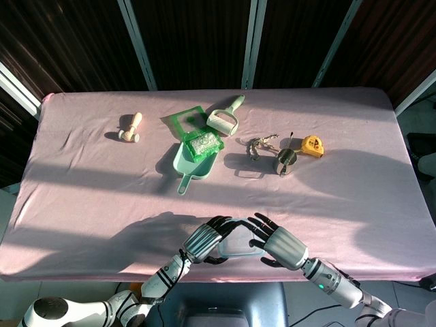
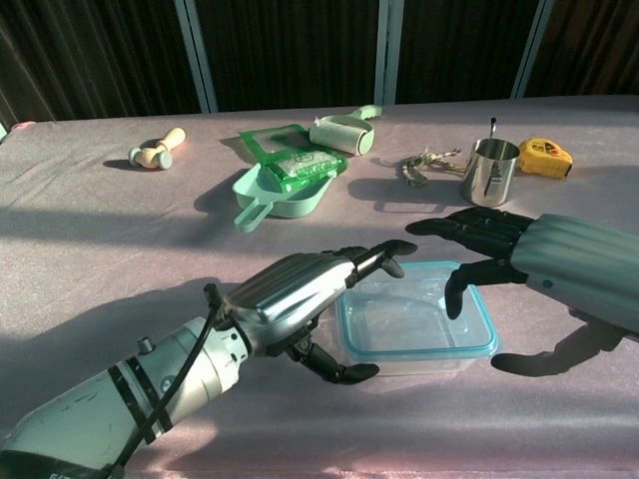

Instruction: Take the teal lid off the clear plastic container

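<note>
Lid point(image 2: 417, 319), teal-rimmed, is not yet off: it sits seated and flat on the clear container point(image 2: 424, 361) near the table's point(image 1: 102, 197) 6 o'clock edge, long axis running 9 to 3. Left hand point(image 2: 300, 299) cups the 9 o'clock side, whether gripping I cannot tell; right hand point(image 2: 519, 249) hovers partly open at 3. Lifting remains.

One container point(image 2: 417, 324), two hands point(image 2: 295, 291) point(image 2: 477, 239)

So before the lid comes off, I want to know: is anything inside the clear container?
Through the teal lid the clear container looks empty. The left hand covers its far-left corner, so that part is unseen.
</note>
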{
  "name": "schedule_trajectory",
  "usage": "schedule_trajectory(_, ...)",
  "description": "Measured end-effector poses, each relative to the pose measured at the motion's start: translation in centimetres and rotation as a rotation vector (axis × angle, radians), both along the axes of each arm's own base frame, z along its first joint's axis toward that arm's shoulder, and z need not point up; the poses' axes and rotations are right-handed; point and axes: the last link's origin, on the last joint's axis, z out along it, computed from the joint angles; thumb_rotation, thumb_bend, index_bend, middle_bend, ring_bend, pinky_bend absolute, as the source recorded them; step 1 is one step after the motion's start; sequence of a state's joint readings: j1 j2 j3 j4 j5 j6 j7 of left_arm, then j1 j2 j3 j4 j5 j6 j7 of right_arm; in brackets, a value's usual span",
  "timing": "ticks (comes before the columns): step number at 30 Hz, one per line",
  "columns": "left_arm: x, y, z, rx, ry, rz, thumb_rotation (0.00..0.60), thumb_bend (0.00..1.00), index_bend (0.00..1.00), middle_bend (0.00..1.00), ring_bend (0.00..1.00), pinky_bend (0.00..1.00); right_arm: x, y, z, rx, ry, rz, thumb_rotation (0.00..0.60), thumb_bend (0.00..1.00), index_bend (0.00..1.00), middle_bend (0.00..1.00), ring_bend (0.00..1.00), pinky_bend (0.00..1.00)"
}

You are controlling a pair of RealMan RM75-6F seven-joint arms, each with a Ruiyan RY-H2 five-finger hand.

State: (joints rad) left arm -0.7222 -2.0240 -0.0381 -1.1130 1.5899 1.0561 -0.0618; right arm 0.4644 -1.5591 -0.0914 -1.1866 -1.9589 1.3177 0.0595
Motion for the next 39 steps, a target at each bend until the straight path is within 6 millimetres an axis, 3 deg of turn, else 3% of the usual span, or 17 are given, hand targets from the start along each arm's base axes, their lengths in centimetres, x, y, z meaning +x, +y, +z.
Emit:
schedule_trajectory(13,-0.2,0.0,0.0,-0.002,0.007,-0.002,0.6,0.28,0.0,0.48,0.46,0.42,0.1,-0.3,-0.7,0.001,0.005,-0.005,0.6,0.38,0.57,0.05,0.0,0.0)
schedule_trajectory(39,-0.7,-0.3,-0.3,-0.024,0.04,-0.024,0.6,0.28,0.0,0.48,0.46,0.42,0.3,-1.1,0.2,-0.039,0.007,-0.011,0.6,0.38,0.58,0.05,0.0,0.0)
